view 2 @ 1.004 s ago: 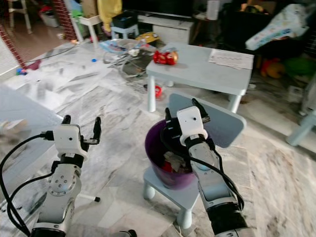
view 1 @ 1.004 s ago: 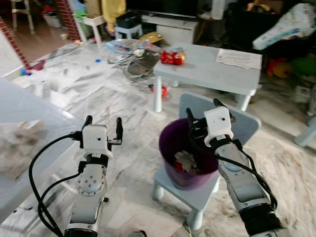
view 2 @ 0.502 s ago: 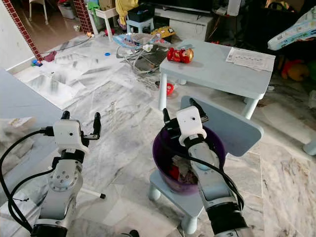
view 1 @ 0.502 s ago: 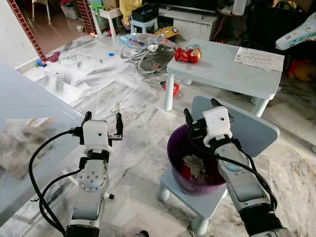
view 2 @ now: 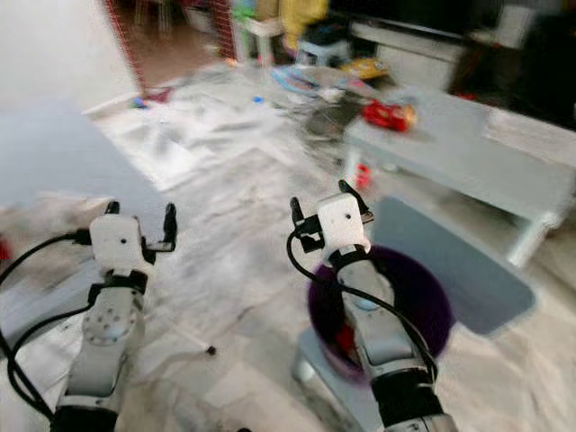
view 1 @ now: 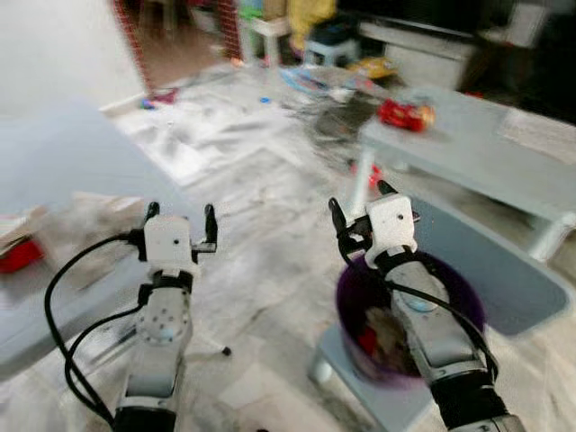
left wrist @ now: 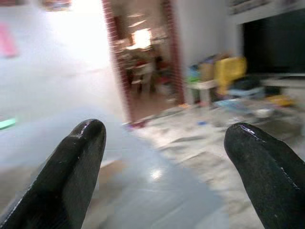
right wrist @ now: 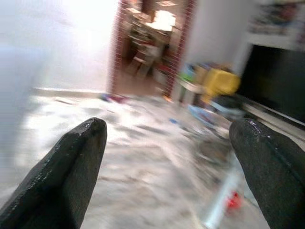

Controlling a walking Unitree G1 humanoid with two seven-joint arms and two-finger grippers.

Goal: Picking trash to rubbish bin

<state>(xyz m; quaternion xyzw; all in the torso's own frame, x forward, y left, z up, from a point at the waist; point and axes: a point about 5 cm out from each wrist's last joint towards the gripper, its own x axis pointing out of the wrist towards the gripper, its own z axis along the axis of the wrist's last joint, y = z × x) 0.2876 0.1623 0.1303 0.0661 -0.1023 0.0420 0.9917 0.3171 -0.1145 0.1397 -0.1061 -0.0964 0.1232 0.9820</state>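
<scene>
A purple rubbish bin (view 1: 450,297) stands on a small pale-blue chair (view 1: 504,279) on the marble floor (view 1: 270,270); inside it lies crumpled trash (view 1: 387,335), pale paper with a red scrap just beside it, blurred; the right gripper (view 1: 358,211) is raised above the bin's left side, its two black fingers spread wide and holding nothing; the left gripper (view 1: 178,216) is raised well apart from the bin, beside the edge of a grey table (view 1: 63,171), fingers likewise spread wide and empty; on that table lie a blurred pale heap, possibly paper (view 1: 85,220), and a red object (view 1: 16,256) at its near edge; beyond the chair a second pale-blue table (view 1: 486,144) carries a red toy (view 1: 405,114); the left wrist view looks between its fingertips (left wrist: 78,157) across the grey tabletop toward a brick-edged doorway (left wrist: 143,57), with a yellow object (left wrist: 228,69) on the far side of the room; the right wrist view shows the same doorway (right wrist: 152,43) past its fingertips (right wrist: 71,162), and a small red thing (right wrist: 233,200) on the floor, too blurred to name
</scene>
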